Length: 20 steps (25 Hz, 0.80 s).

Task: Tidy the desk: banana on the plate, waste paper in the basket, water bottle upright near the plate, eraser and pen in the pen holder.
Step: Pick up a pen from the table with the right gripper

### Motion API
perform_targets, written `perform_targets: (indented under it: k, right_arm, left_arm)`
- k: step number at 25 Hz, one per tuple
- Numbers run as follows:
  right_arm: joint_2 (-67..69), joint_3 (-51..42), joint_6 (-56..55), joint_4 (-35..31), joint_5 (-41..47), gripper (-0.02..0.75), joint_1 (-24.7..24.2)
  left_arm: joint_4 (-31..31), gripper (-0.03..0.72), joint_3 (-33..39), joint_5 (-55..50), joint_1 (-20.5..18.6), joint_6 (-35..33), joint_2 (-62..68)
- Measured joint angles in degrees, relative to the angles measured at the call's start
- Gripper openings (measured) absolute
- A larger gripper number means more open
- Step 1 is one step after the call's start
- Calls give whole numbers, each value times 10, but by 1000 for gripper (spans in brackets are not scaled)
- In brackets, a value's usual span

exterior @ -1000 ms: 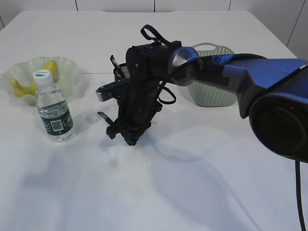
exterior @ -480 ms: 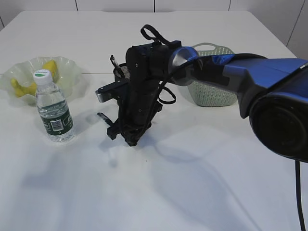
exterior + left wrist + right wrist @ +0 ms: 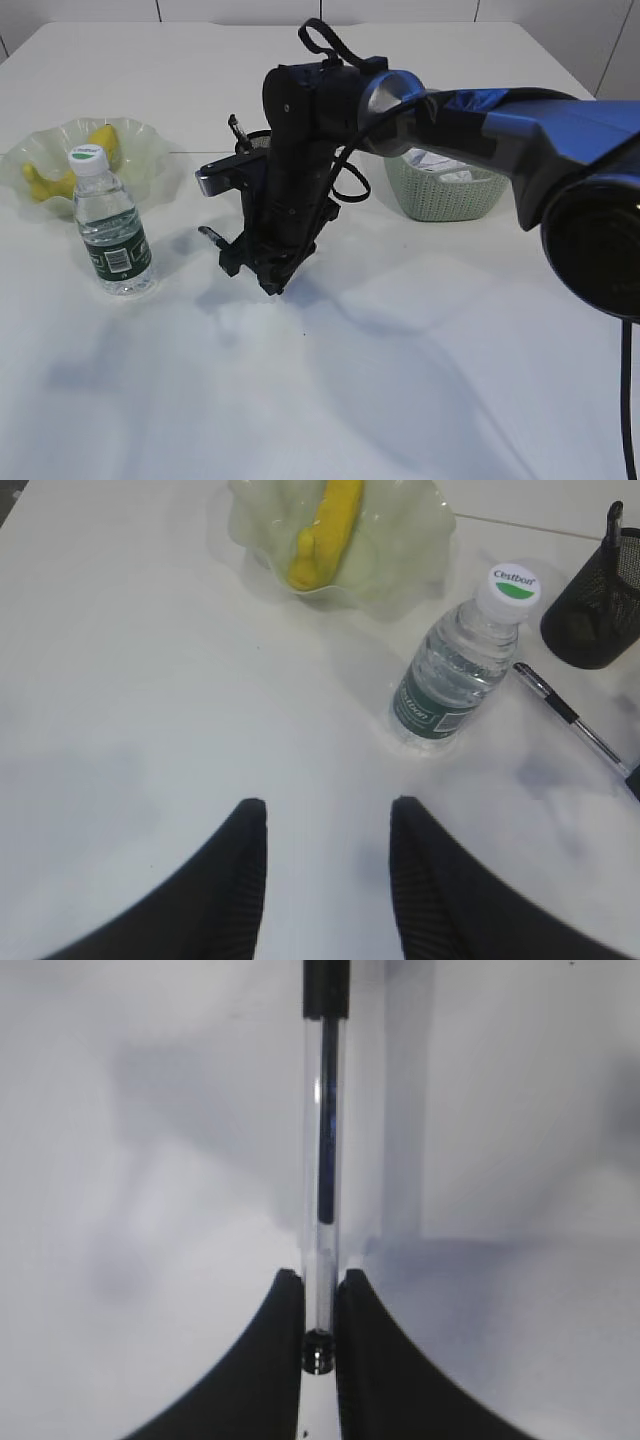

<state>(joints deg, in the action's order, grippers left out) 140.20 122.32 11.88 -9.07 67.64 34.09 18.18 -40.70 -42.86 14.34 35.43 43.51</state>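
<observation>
Lifted slightly since before, the right gripper (image 3: 320, 1305) pinches 1 clear-barrelled pen (image 3: 324, 1175) above the table; left gripper (image 3: 325, 855) gapes empty. 1 ribbed plastic bottle (image 3: 111, 224) stands beside 1 wavy plate (image 3: 150, 160) holding 1 banana (image 3: 325, 530).

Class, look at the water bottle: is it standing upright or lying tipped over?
Upright. The water bottle stands on its base with its white cap on top, beside the plate holding the banana.

In the left wrist view, the white cap (image 3: 513, 583) of the water bottle (image 3: 456, 669) carries the printed word "Cestbon" above a green patch. The bottle's dark green label (image 3: 430, 712), lower on the body beneath the cap, bears white print too small to read.
</observation>
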Motion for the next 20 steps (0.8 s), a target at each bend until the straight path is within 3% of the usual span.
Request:
perform_targets:
  k: [20]
  right_arm:
    - [-74,-5,-4,-23,23,39,0]
  left_arm:
    - [1,269,0,0,0,0,0]
